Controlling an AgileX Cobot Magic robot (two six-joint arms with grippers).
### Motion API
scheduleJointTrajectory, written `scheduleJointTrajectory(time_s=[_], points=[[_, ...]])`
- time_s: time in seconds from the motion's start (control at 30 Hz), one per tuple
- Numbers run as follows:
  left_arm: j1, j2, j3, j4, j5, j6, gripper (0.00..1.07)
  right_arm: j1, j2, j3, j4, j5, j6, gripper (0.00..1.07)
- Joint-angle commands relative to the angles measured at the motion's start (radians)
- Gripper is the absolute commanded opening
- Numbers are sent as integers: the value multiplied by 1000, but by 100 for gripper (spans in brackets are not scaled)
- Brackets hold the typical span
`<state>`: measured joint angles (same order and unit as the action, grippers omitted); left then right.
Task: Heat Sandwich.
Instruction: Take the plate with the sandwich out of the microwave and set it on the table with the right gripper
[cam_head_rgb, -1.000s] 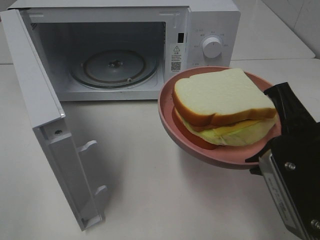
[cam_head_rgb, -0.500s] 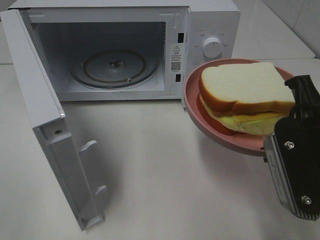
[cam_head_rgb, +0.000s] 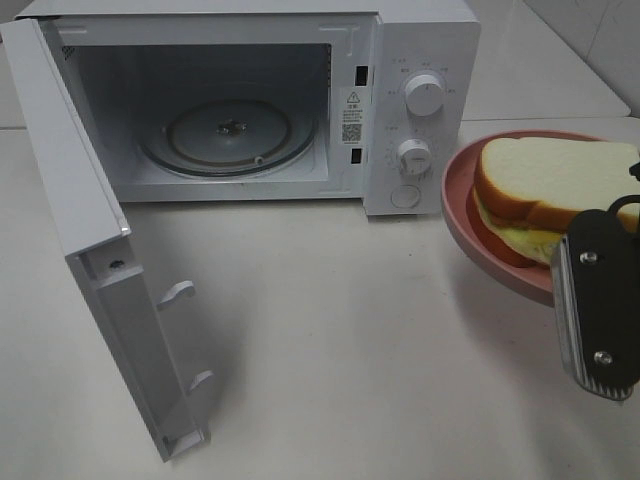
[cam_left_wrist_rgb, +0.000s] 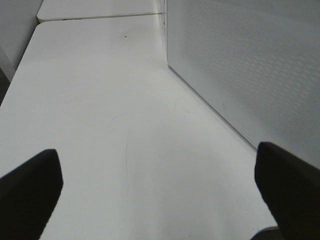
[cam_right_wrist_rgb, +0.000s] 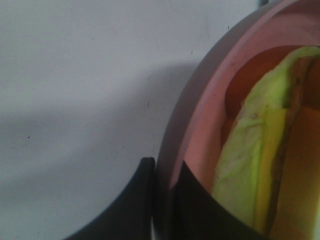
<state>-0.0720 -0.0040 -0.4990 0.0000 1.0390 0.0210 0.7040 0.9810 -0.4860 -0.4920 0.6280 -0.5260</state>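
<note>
Sandwich (cam_head_rgb: 555, 185) sits on pink plate (cam_head_rgb: 470, 225), at 3 o'clock of the table, not yet inside. Right gripper (cam_right_wrist_rgb: 162, 192) pinches the plate rim, carrying it. Left gripper (cam_left_wrist_rgb: 160, 187) is spread wide, empty. Microwave (cam_head_rgb: 420, 60) at 11 o'clock, door (cam_head_rgb: 90, 260) swung open, turntable (cam_head_rgb: 228, 135) bare; path looks unobstructed.

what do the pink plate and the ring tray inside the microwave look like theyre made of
Round pink plate: probably plastic or melamine, going by its even matte colour and thin rim with only a soft sheen, though glazed ceramic is possible. Round clear turntable tray in the white microwave: apparently glass, see-through with bright glints on its moulded rings.
</note>
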Motion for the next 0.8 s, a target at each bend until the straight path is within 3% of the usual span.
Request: scheduleJointTrajectory(time_s=[0.03, 0.43, 0.8], points=[[2, -23, 3, -6, -1, -5, 101, -3, -14, -4, -27, 31, 55, 3], [2, -23, 3, -6, -1, -5, 101, -3, -14, -4, -89, 129, 233, 3], [2, -23, 3, -6, -1, -5, 101, -3, -14, -4, -168, 260, 537, 3]])
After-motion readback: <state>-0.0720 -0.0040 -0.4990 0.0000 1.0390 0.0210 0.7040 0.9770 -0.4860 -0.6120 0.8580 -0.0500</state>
